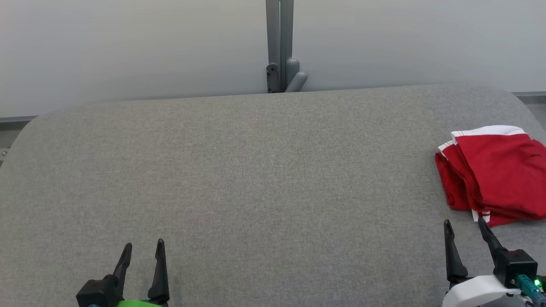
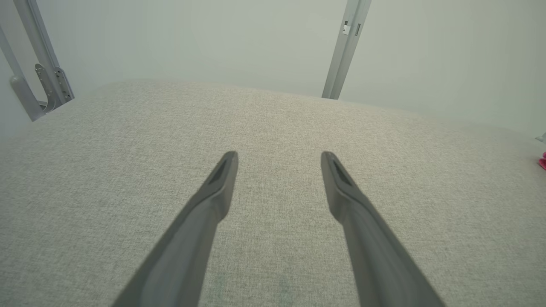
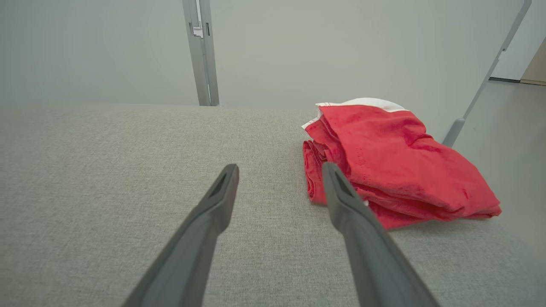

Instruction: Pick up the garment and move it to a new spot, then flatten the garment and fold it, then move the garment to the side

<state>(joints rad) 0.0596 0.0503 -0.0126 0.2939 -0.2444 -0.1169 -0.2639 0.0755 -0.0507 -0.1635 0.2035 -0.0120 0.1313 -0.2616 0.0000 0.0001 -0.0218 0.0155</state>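
Note:
A red garment (image 1: 497,175) with white trim lies folded in a loose stack at the far right of the grey table (image 1: 256,170). My right gripper (image 1: 465,224) is open just in front of its near edge, not touching it. In the right wrist view the garment (image 3: 396,162) sits ahead and to the right of my open right gripper (image 3: 279,168), whose right finger overlaps it in the picture. My left gripper (image 1: 143,245) is open over bare cloth at the lower left, far from the garment. In the left wrist view my left gripper (image 2: 278,155) holds nothing, and a red sliver of the garment (image 2: 543,162) shows at the right edge.
The table has rounded corners and its right edge runs close beside the garment. A grey metal post (image 1: 280,44) with a bracket stands behind the table's far edge against a pale wall. Another slanted post (image 3: 486,76) rises past the right end.

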